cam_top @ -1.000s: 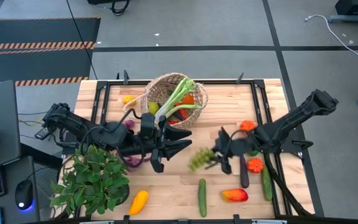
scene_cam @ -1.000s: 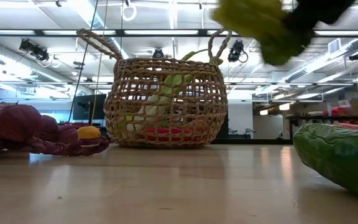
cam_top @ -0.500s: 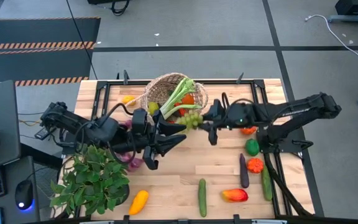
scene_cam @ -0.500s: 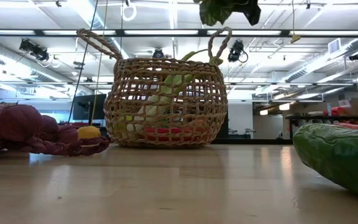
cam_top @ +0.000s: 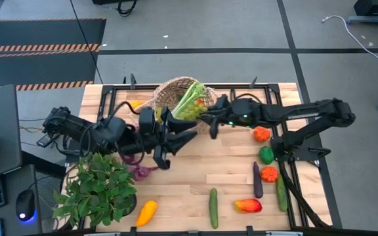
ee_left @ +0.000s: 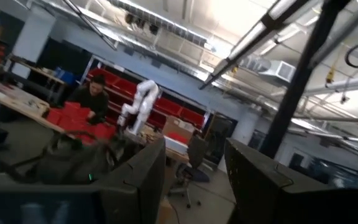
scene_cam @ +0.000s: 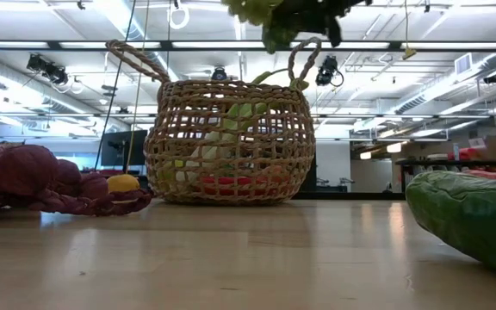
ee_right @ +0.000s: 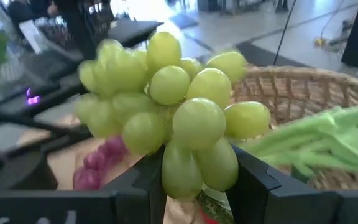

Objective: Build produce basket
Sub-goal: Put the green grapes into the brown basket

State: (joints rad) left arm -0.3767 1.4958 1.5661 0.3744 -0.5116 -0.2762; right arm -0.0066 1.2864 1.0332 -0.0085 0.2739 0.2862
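Note:
The straw basket point(cam_top: 176, 97) stands at the table's far middle, also seen in the low view point(scene_cam: 226, 142). A leek point(cam_top: 192, 98) and red and orange produce lie in it. My right gripper point(cam_top: 203, 118) reaches in from the right and is shut on a bunch of green grapes point(cam_top: 189, 111), which hangs over the basket's near right rim and above it in the low view point(scene_cam: 269, 13). My left gripper point(cam_top: 178, 139) hovers partly closed just near of the basket, and the left wrist view point(ee_left: 194, 180) shows nothing between its fingers. My right gripper pinches the bunch's grapes on its own side point(ee_right: 182, 169) between its two fingers point(ee_right: 146, 180). The rest of the bunch bulges out beyond the fingertips. The fingers come about level from the table's right. The bunch is lifted clear, above the basket's rim point(ee_right: 291, 84).
A potted plant point(cam_top: 100, 190) and a purple string point(cam_top: 140, 172) are at the near left. A yellow squash point(cam_top: 146, 212), a cucumber point(cam_top: 213, 208), a red-yellow fruit point(cam_top: 248, 205), a green pepper point(cam_top: 266, 155) and orange pieces point(cam_top: 261, 134) lie near and right.
My right gripper has carried the grapes up and from the table's right middle toward the far left, ending over the basket's rim, still shut on them. My left gripper has drifted a little toward the basket.

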